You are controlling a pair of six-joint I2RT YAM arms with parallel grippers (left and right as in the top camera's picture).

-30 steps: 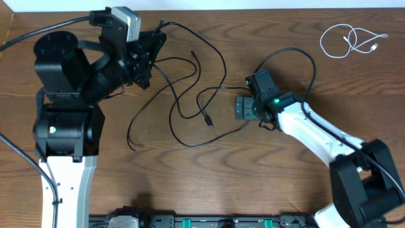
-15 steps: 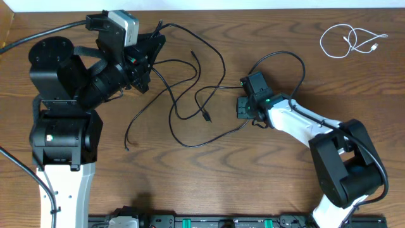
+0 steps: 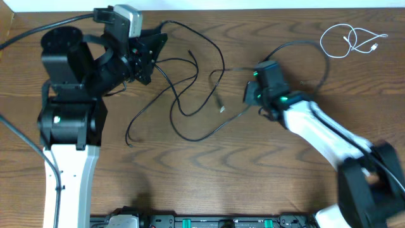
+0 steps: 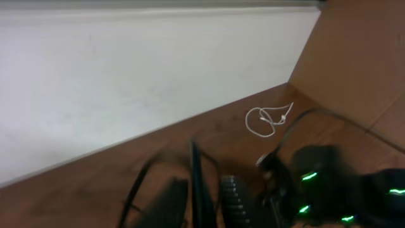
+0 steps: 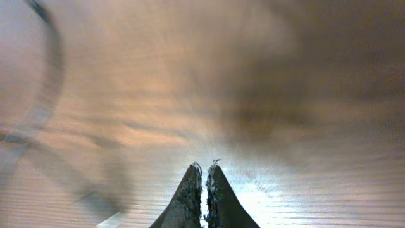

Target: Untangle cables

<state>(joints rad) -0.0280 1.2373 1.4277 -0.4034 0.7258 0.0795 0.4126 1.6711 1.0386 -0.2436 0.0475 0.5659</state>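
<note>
Currently on wooden table (image 3: pixel 253 183), itemised:

1. black cable (image 3: pixel 190 139); loose loops over mid-table, betw. the two arms; one strand runs up to the far edge at the left gripper (image 3: pixel 152 50), another reaches toward the right gripper (image 3: pixel 250 96); a small plug end lies mid-table; a free end trails toward the left arm's base.
2. white cable (image 3: pixel 348 41); small coil at the far right corner, well apart from the black one, not crossing it; seen also from the left wrist (image 4: pixel 269 120).
3. left gripper (image 4: pixel 199 196); tilted over the far edge, a thin dark strand betw. its fingers; view blurred, so clenched or released: cannot tell.
4. right gripper (image 5: pixel 204 168); tips pressed together, clenched; whether the black cable is pinched: cannot tell.
5. obstructions: right arm's thick cord (image 3: pixel 304 47) arcs betw. that gripper and the white coil; left arm's thick cord (image 3: pixel 25 38) crosses the far left corner; left arm's bulk covers the left edge.
6. misc.: white wall (image 4: pixel 126 76) behind the far edge; black rail (image 3: pixel 190 221) along the near edge.
</note>
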